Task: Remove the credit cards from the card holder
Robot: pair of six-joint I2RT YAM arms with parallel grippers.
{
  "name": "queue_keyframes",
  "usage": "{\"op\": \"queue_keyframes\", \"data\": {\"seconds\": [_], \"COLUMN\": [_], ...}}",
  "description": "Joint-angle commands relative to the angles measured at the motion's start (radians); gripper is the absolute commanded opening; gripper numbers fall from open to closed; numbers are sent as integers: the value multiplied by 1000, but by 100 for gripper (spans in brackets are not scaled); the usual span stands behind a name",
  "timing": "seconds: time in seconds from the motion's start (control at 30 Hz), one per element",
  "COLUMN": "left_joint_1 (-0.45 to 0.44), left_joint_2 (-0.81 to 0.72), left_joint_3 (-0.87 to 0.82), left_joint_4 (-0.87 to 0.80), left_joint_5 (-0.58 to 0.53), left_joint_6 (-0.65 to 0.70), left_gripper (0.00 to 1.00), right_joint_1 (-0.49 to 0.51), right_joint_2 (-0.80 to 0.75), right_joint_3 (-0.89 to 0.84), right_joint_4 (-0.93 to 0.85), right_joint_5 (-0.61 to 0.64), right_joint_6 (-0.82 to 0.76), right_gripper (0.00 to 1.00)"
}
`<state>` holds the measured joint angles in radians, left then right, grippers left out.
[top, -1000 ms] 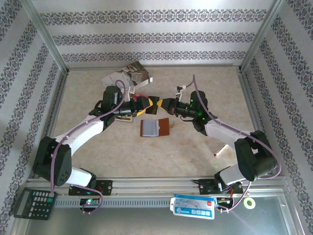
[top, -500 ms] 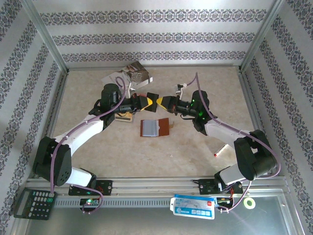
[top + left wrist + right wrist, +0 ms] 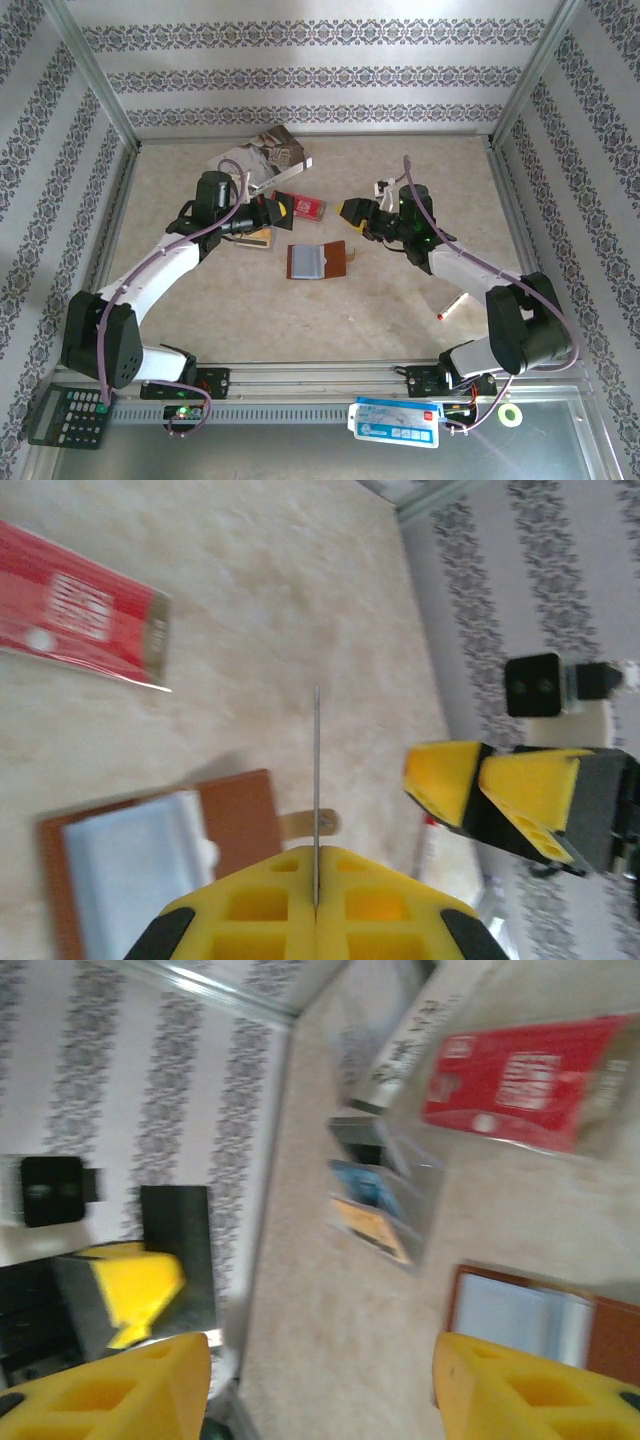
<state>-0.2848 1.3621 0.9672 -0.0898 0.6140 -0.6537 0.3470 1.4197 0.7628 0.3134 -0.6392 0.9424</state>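
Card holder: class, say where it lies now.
Top view: the card holder lies open at the middle of the table, just near-side of the red card.

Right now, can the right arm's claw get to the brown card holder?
Probably yes. The right claw is open and empty, and the card holder lies open on bare table close by, with nothing between them.

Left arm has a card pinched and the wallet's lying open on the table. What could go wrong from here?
1. The left hand grips a thin dark plastic card with most of it jutting out of the grip; it could slip.
2. The open brown leather card holder lies unheld on the beige table; with the right hand open and off it, pulling may drag it.
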Motion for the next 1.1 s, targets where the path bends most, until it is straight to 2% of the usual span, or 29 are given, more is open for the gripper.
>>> {"op": "queue_keyframes", "data": {"seconds": [0.0,0.13,0.23,0.33,0.47,0.6,0.77,0.87,1.07], "left_joint_1": [16,22,26,26,27,32,54,81,123], "left_joint_2": [-16,29,62,99,147,247,355,424,537], "left_joint_3": [81,157,188,207,199,300,421,500,672], "left_joint_4": [-150,-218,-226,-220,-182,-314,-467,-504,-736], "left_joint_5": [-188,-309,-295,-245,-292,-294,-293,-277,-225], "left_joint_6": [234,419,553,745,946,1123,1354,1471,1721], "left_gripper": [0,0,0,0,0,0,0,0,0], "right_joint_1": [-2,-2,-2,-3,-4,-3,-3,-3,4], "right_joint_2": [-34,-25,-18,-19,-2,-2,-7,-1,4], "right_joint_3": [51,72,85,83,90,96,113,119,129], "right_joint_4": [-246,-318,-362,-389,-405,-409,-414,-405,-411], "right_joint_5": [145,201,231,261,281,287,288,294,300], "right_joint_6": [-167,-205,-240,-270,-285,-290,-273,-256,-219], "right_gripper": [63,66,69,74,82,90,91,92,94]}}
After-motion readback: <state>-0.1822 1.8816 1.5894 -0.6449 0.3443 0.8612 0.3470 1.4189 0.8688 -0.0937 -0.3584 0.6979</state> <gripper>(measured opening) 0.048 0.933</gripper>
